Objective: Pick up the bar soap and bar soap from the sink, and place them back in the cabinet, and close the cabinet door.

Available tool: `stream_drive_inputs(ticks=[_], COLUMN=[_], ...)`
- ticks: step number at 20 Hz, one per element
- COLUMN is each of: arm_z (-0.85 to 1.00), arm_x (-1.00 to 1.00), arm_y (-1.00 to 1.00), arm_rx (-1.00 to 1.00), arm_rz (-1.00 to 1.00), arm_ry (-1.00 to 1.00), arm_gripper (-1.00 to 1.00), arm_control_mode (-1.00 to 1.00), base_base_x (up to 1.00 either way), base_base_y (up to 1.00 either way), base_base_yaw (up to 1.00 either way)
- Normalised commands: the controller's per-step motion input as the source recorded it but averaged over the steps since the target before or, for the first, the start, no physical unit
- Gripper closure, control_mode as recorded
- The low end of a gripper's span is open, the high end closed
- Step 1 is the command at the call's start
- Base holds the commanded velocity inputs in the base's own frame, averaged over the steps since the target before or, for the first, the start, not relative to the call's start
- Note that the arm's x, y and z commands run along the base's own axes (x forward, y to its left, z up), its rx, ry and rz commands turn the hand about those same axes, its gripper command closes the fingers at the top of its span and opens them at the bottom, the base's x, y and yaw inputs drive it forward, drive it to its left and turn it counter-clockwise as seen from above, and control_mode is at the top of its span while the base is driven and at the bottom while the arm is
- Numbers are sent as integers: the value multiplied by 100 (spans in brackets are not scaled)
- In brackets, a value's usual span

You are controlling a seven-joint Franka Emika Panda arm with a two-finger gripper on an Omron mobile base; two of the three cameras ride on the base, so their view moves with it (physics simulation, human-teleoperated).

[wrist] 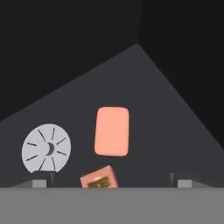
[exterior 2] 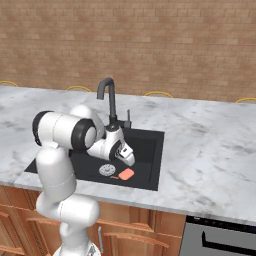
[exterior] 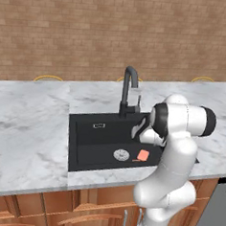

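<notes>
The black sink (exterior: 91, 132) is set into white marble, with its dark gooseneck faucet (exterior: 128, 90) at the back. On the basin floor the salmon-pink bar soap (wrist: 112, 131) (exterior: 143, 155) (exterior 2: 127, 174) lies flat beside the round silver drain (wrist: 46, 148) (exterior 2: 106, 170). The smaller orange bar soap (wrist: 99, 177) (exterior 2: 114, 177) lies just in front of the pink one. My gripper (wrist: 112, 179) (exterior 2: 128, 159) hangs inside the basin above both bars, open, with nothing between its fingers (wrist: 41, 179). The wall cabinet and its door are out of view.
White marble counter (exterior: 27, 127) spreads to both sides of the sink, with a brick wall (exterior: 116, 33) behind. Low wooden cabinets (exterior: 78, 213) sit under the counter and a grey appliance front (exterior 2: 220, 237) stands at the right. My own elbow (exterior: 181, 120) looms over the basin's right side.
</notes>
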Motion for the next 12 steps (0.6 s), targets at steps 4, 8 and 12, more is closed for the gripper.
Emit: stream_drive_inputs(ticks=[4,8,12], arm_z=[-21,-17,-24], arm_x=[0,0,0], arm_y=[0,0,0], arm_rx=[0,0,0], arm_rz=[0,0,0], arm_ry=[0,0,0], arm_gripper=[-100,-100,-100], arm_control_mode=[-100,-100,-100], base_base_x=[0,0,0], base_base_y=[0,0,0], base_base_yaw=[0,0,0])
